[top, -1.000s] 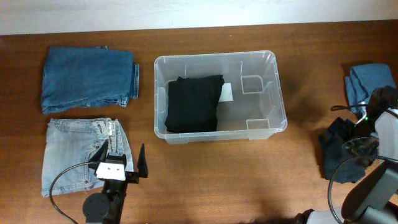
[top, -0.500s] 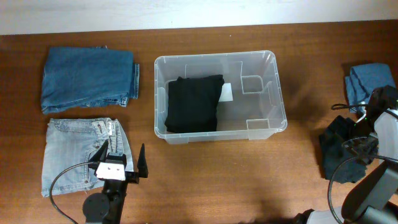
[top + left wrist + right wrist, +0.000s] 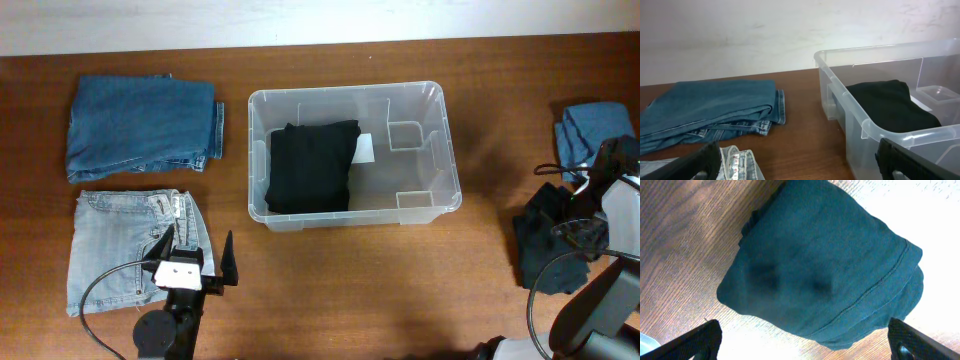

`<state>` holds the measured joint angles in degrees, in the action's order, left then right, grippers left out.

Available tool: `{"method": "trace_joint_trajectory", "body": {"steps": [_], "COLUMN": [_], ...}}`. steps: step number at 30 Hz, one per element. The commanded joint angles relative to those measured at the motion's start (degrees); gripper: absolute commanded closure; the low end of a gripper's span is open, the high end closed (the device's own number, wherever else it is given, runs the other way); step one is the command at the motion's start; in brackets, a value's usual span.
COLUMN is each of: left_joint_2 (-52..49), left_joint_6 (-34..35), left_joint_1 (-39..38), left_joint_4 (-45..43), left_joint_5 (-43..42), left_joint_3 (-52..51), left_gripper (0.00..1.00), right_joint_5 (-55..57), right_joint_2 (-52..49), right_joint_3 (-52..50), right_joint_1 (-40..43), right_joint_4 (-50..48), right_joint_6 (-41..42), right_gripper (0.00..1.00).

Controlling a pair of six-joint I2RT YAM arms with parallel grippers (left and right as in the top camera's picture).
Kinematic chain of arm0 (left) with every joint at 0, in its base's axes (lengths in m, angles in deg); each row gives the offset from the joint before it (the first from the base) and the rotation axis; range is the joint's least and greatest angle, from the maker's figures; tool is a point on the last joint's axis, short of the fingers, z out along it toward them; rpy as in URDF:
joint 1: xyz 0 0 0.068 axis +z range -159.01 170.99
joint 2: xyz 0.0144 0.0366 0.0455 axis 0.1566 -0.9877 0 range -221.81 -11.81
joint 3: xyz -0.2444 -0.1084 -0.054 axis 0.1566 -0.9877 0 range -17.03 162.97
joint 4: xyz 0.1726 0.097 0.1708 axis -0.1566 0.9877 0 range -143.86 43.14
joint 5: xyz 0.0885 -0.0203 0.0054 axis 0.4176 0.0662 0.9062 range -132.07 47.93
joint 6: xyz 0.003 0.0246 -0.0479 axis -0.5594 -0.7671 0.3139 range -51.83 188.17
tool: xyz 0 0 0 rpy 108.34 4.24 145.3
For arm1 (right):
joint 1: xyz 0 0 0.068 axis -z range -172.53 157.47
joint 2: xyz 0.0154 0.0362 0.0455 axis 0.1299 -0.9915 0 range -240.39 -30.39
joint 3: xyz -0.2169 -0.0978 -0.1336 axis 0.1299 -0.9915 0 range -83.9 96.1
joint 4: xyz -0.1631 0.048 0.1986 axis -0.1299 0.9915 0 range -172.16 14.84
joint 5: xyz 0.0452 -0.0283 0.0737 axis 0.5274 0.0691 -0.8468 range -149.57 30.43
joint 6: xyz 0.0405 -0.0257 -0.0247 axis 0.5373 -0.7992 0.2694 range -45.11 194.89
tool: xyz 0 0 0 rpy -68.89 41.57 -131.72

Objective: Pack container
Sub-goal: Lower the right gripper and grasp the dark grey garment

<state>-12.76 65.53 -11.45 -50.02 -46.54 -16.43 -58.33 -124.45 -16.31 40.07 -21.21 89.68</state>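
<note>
The clear plastic container [image 3: 447,160] stands mid-table with a folded black garment [image 3: 312,166] in its left half and a white label [image 3: 364,148] on its base. In the left wrist view the container [image 3: 840,82] and the black garment [image 3: 890,102] are at the right. My left gripper [image 3: 196,268] is open and empty over the table, beside light jeans [image 3: 130,250]; its fingers frame the left wrist view [image 3: 802,167]. My right gripper [image 3: 600,165] is open and hovers above a folded dark garment [image 3: 820,265], which also shows in the overhead view [image 3: 595,128].
Folded dark blue jeans [image 3: 143,125] lie at the back left and also show in the left wrist view [image 3: 710,110]. The light jeans [image 3: 740,160] reach under the left gripper. A dark garment pile [image 3: 545,248] lies under the right gripper.
The right wrist has shifted very slightly over the dark garment. Nothing else has moved.
</note>
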Motion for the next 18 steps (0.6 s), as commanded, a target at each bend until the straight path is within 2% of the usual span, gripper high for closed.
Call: {"method": "trace_joint_trajectory", "body": {"steps": [1, 3, 4, 5, 6, 7, 14, 18], "left_joint_2": [0.3, 0.3, 0.3, 0.3, 0.3, 0.3, 0.3, 0.3], "left_joint_6": [-0.9, -0.9, -0.9, -0.9, -0.9, -0.9, -0.9, -0.9], "left_joint_1": [0.4, 0.4, 0.4, 0.4, 0.4, 0.4, 0.4, 0.4], "left_joint_4": [0.5, 0.5, 0.4, 0.5, 0.5, 0.5, 0.5, 0.5], "left_joint_5": [-0.2, -0.2, -0.2, -0.2, -0.2, -0.2, -0.2, -0.2], "left_joint_3": [-0.1, -0.1, -0.1, -0.1, -0.1, -0.1, -0.1, -0.1], "left_gripper": [0.01, 0.01, 0.01, 0.01, 0.01, 0.01, 0.01, 0.01], "right_joint_5": [0.9, 0.9, 0.9, 0.9, 0.9, 0.9, 1.1, 2.4], "right_joint_2": [-0.2, -0.5, -0.7, -1.2, -1.9, -2.2, -3.8, -4.0], "right_joint_3": [-0.2, -0.2, -0.2, -0.2, -0.2, -0.2, -0.2, -0.2], "right_joint_1": [0.1, 0.1, 0.1, 0.1, 0.1, 0.1, 0.1, 0.2], "right_joint_4": [-0.7, -1.0, -1.2, -1.3, -1.5, -1.6, -4.7, -5.5], "right_joint_6": [-0.9, -0.9, -0.9, -0.9, -0.9, -0.9, -0.9, -0.8], "right_gripper": [0.01, 0.01, 0.05, 0.14, 0.34, 0.44, 0.84, 0.95]}}
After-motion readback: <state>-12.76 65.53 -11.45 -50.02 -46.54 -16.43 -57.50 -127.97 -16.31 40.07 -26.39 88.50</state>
